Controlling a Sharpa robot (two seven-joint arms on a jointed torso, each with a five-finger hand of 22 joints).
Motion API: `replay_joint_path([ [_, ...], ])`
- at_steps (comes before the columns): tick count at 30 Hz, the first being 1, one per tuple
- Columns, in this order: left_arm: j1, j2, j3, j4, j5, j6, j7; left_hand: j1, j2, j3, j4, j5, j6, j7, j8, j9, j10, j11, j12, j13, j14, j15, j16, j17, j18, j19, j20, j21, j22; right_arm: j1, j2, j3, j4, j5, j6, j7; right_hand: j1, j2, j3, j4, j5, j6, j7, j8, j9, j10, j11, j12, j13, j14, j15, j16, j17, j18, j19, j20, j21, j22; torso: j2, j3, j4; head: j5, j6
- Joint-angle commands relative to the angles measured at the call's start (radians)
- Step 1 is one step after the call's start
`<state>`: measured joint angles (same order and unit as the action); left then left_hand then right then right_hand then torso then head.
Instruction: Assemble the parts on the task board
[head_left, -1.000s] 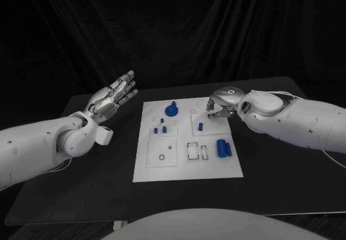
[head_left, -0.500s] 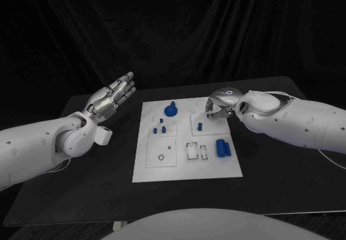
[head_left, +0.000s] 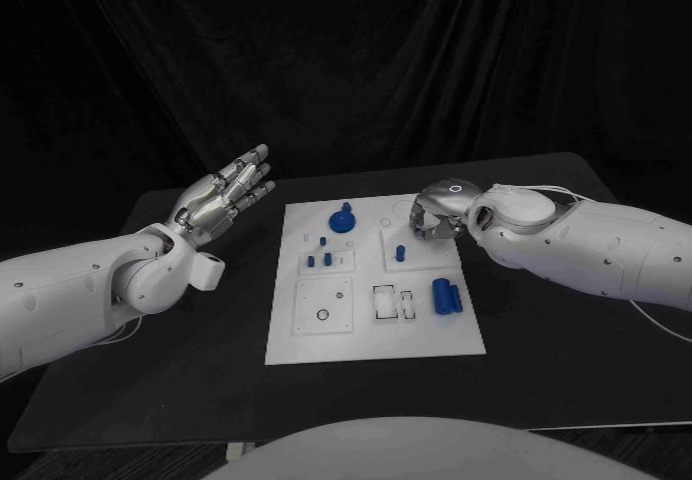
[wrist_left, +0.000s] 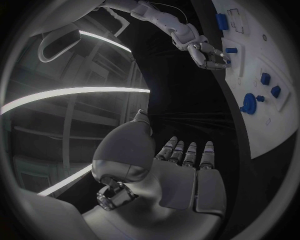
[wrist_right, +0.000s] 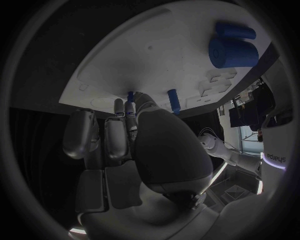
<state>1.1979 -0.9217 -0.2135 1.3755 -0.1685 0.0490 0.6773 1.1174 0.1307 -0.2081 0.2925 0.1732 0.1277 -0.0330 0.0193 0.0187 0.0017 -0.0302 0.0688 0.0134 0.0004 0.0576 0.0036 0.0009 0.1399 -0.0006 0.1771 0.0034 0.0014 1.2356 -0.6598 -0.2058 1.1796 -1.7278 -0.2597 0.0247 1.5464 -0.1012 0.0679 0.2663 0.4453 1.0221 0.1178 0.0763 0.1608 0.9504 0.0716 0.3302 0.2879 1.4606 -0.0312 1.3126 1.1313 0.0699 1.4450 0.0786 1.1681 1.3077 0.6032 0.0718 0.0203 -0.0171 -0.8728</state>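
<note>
Right hand (head_left: 437, 218) has crept slightly leftward over the task board (head_left: 372, 340) since a second ago; left hand (head_left: 225, 196) unchanged, raised off the table, fingers spread, holding nothing.

Head view: right fingers pinch a small blue peg (head_left: 420, 232) at the board's far right plate. Light, rigid, likely slick; grip its sides.

Left wrist view: knobbed part (wrist_left: 249, 104) and short pegs stand near, not obstructing.

Right wrist view: peg (wrist_right: 130, 95) at fingertips; second peg (wrist_right: 174, 101) just beside could be knocked.

The board (head_left: 378, 335) is lying mid-table (head_left: 173, 380). The left hand (head_left: 224, 195) is hovering left of the board; the right hand (head_left: 437, 218) is reaching over the board's far right corner, above a peg (head_left: 400, 252).
</note>
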Motion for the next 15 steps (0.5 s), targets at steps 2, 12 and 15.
replay_joint_path([
  [2, -0.002, 0.001, 0.001, 0.000, 0.011, 0.012, 0.134, 0.009, 0.006, -0.008, 0.000, 0.007, 0.006, 0.005, 0.001, 0.002, 0.000, 0.005, 0.004, 0.000, 0.000, 0.007, -0.004, -0.001, 0.020, 0.001, 0.010, -0.003, -0.001, -0.005, 0.002, 0.001, -0.003, -0.001, 0.019, 0.003, 0.010, -0.003, 0.005, 0.000, 0.006, 0.000, 0.003, 0.002, -0.001, 0.003, 0.001, 0.006, -0.002, -0.003, 0.004, 0.001, -0.003, 0.009, -0.006, 0.000, 0.000, 0.159, -0.001, 0.0000, 0.0000, 0.002, 0.000],
  [12, -0.003, 0.002, 0.001, -0.002, 0.011, 0.021, 0.129, 0.021, 0.022, -0.012, 0.000, 0.028, 0.011, 0.011, 0.001, 0.002, -0.001, 0.009, 0.004, 0.000, 0.000, 0.023, -0.004, -0.001, 0.029, 0.001, 0.014, -0.003, -0.001, -0.011, 0.006, 0.001, -0.009, -0.001, 0.020, 0.005, 0.041, -0.017, 0.061, -0.024, 0.092, 0.017, 0.001, 0.015, 0.009, 0.023, -0.003, 0.011, -0.014, -0.008, 0.003, 0.001, -0.009, 0.010, -0.011, -0.002, 0.000, 0.159, -0.001, 0.0001, 0.0000, 0.002, 0.000],
  [15, -0.004, 0.003, 0.001, -0.003, 0.011, 0.022, 0.128, 0.022, 0.024, -0.013, 0.000, 0.029, 0.012, 0.011, 0.002, 0.002, -0.001, 0.009, 0.005, 0.000, 0.000, 0.025, -0.004, -0.001, 0.030, 0.001, 0.012, -0.003, -0.001, -0.011, 0.005, 0.001, -0.009, -0.001, 0.016, 0.006, 0.045, -0.022, 0.091, -0.030, 0.052, 0.021, 0.001, 0.018, 0.015, 0.030, -0.004, 0.014, -0.018, -0.009, 0.002, 0.002, -0.011, 0.010, -0.012, -0.002, 0.004, 0.159, -0.001, 0.0001, 0.0000, 0.002, 0.000],
])
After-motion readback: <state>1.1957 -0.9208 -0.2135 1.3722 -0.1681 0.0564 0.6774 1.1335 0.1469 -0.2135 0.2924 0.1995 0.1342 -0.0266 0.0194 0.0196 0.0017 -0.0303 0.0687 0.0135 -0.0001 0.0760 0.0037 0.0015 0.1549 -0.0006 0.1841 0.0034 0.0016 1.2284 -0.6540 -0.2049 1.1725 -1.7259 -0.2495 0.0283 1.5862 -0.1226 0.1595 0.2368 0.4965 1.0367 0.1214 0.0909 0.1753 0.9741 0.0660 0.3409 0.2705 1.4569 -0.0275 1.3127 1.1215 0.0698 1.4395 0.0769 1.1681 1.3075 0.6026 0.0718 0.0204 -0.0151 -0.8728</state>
